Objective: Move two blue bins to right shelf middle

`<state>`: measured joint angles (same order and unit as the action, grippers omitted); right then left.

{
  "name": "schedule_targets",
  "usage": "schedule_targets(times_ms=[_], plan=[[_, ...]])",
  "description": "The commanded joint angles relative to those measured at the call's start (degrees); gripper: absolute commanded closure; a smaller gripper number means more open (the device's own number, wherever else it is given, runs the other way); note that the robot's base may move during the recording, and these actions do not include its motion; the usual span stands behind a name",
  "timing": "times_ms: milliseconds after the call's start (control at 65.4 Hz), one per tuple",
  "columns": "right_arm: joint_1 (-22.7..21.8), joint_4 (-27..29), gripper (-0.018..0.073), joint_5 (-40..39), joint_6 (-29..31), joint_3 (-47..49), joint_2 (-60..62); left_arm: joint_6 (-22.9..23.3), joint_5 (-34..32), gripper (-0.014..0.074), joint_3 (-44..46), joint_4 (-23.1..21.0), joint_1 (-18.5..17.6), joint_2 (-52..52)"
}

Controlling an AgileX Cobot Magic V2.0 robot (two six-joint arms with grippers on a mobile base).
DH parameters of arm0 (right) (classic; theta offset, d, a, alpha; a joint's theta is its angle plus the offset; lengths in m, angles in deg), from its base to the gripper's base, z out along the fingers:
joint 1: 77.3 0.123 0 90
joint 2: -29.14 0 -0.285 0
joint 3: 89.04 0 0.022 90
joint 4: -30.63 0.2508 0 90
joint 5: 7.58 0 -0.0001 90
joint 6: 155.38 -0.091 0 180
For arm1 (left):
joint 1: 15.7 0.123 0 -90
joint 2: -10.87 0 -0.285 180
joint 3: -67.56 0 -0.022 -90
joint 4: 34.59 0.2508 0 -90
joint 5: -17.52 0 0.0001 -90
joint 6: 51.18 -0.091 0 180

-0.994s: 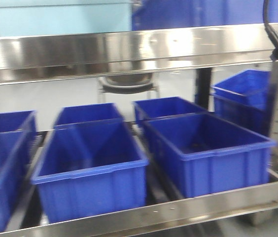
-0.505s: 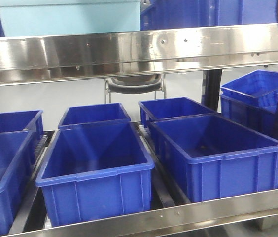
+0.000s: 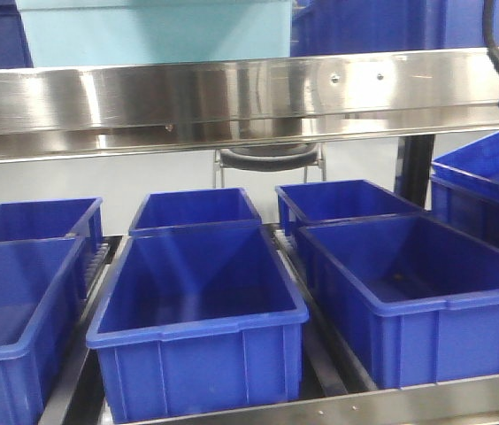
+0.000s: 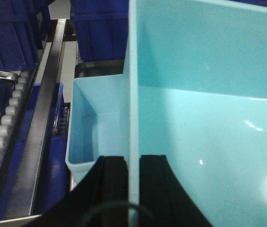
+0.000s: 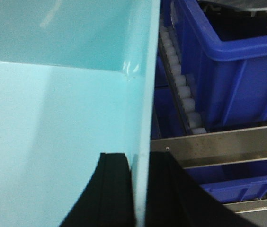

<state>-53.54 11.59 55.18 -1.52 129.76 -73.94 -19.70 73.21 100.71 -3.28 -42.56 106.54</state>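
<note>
Left wrist view: my left gripper (image 4: 132,161) clamps the left wall of the light-blue plastic bin (image 4: 209,118), with a second light-blue bin (image 4: 95,127) just beyond its tips. Opposite wall: my right gripper (image 5: 139,161) is pinched on it, with the steel shelf rail (image 5: 218,146) just to its right. My worry: if the arms desync, the thin-wall pinch slips or the bin clips the rail.
</note>
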Motion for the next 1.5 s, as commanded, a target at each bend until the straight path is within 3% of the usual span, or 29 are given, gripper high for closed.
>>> schedule_targets(times_ms=[0,1484], plan=[[0.3,0.2,0.0721,-2.0,0.8,0.5,0.5,0.4,-4.6,0.0708,0.6,-1.0,-0.4,-0.6],[0.3,0.2,0.0721,-2.0,0.8,0.5,0.5,0.4,-4.6,0.0708,0.6,-1.1,-0.4,-0.6]])
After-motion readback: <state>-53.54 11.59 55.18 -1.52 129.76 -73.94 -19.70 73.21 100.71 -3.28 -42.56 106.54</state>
